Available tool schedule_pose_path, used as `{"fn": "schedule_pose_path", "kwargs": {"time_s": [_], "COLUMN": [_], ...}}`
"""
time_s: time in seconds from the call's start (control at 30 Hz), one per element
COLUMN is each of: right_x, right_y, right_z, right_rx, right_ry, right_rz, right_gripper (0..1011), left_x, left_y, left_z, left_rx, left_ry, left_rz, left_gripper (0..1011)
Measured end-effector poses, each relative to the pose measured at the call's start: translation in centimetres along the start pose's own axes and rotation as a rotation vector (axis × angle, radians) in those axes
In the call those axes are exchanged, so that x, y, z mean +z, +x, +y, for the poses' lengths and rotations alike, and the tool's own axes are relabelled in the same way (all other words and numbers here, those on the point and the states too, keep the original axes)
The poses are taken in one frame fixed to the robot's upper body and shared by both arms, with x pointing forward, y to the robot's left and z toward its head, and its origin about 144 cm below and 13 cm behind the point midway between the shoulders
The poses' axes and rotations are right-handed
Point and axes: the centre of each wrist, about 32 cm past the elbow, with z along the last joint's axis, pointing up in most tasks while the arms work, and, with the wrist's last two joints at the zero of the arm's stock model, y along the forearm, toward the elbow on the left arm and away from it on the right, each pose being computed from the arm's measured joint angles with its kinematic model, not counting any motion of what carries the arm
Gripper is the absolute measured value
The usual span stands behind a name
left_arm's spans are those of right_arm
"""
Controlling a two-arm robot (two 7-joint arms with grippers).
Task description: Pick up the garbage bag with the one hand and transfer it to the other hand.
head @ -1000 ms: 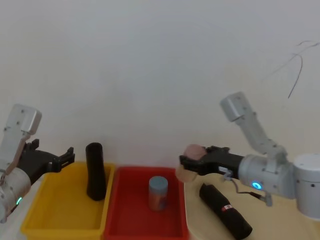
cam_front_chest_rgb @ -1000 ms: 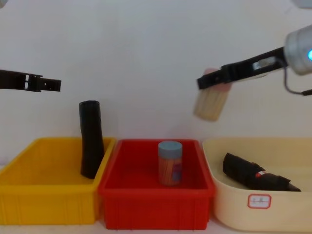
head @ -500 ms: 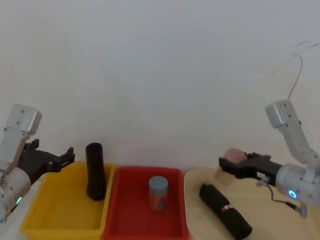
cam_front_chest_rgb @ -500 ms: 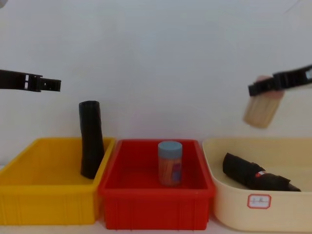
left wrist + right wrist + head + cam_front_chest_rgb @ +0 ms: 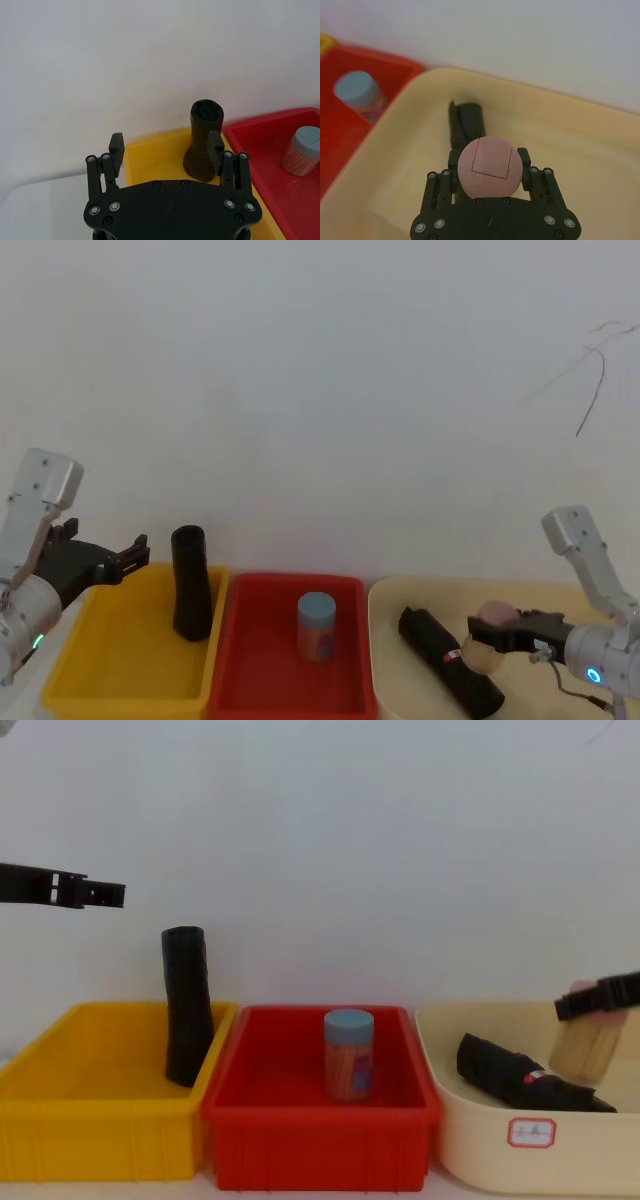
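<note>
Garbage bag [image 5: 450, 660] lies flat in the cream tub [image 5: 400, 595] at right, long axis running from far-left to near-right, sticker on its side.

Right claw [image 5: 492, 639] hangs low in that tub just beside the roll's near-right end, clamped on a pink-lidded jar [image 5: 487, 634], so it can't take the bag yet.

Left claw [image 5: 125, 558], parted and empty, hovers over the yellow bin [image 5: 60, 665], near the plain black roll [image 5: 190, 582], well apart from the bag. Right arm is nearer.
</note>
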Motion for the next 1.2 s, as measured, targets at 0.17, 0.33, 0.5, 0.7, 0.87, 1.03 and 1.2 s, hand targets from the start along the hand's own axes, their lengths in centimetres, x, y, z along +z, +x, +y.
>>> {"fn": "schedule_pose_path", "kwargs": {"time_s": [0.17, 0.33, 0.5, 0.7, 0.87, 1.03, 1.2], "right_x": [-0.8, -1.5, -1.9, -2.2, -2.4, -2.5, -2.6], "right_y": [0.5, 0.9, 1.1, 1.3, 1.4, 1.4, 1.5], "right_z": [0.8, 1.4, 1.7, 2.0, 2.1, 2.2, 2.2], "right_rx": [-0.023, -0.040, -0.050, -0.059, -0.062, -0.065, -0.066], "right_ry": [-0.033, -0.060, -0.076, -0.089, -0.095, -0.100, -0.103], "right_rz": [0.006, 0.010, 0.012, 0.014, 0.015, 0.016, 0.017], "right_gripper": [670, 790, 940, 1000, 1001, 1000, 1000], "left_x": [0.0, 0.0, 0.0, 0.0, 0.0, 0.0, 0.0], "left_y": [0.0, 0.0, 0.0, 0.0, 0.0, 0.0, 0.0], "left_z": [0.0, 0.0, 0.0, 0.0, 0.0, 0.0, 0.0], "left_rx": [0.000, 0.000, 0.000, 0.000, 0.000, 0.000, 0.000], "left_ry": [0.000, 0.000, 0.000, 0.000, 0.000, 0.000, 0.000], "left_rz": [0.000, 0.000, 0.000, 0.000, 0.000, 0.000, 0.000], "left_gripper": [1002, 1002, 1001, 1001, 1002, 1002, 1002]}}
